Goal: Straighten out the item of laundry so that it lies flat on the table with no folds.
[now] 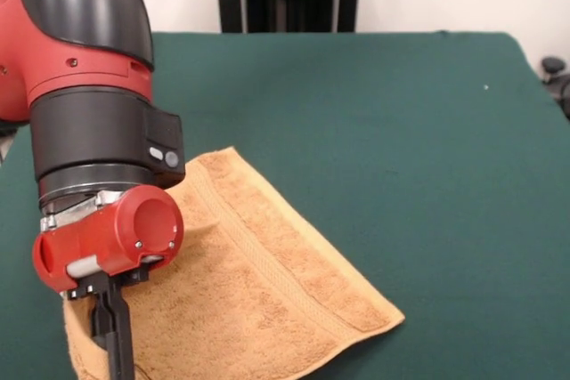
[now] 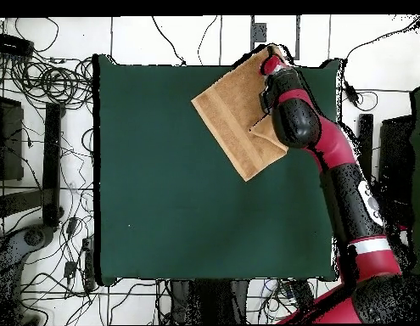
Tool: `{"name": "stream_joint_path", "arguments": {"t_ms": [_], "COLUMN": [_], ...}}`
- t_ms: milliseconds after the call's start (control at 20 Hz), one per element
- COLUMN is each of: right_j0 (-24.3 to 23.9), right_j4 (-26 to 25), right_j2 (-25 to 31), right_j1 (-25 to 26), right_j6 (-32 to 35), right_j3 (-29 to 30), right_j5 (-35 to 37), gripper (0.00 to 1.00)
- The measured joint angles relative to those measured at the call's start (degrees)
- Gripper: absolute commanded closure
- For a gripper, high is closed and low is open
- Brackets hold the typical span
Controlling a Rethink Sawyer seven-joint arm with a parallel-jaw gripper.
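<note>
Overhead view: towel (image 2: 234,115) under claw (image 2: 270,58)

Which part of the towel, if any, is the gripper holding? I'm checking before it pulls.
It cannot be told. The gripper is down at the towel beside its raised edge near the table edge, but the fingertips run out of frame.

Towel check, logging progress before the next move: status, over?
Gripper low over the towel's corner, open or shut unclear. Towel mostly spread on the table, edge near the gripper raised. Nothing in the way.
</note>
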Motion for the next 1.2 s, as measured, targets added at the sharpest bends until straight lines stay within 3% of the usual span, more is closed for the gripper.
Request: {"name": "stream_joint_path", "arguments": {"t_ms": [1150,1200], "right_j0": [0.0,0.0], "right_j4": [-4.2,-4.2], "right_j2": [0.2,0.2], "right_j1": [0.6,0.7], "right_j6": [0.0,0.0], "right_j3": [-2.6,-2.7], "right_j5": [0.0,0.0], "gripper": [1.0,0.0]}}
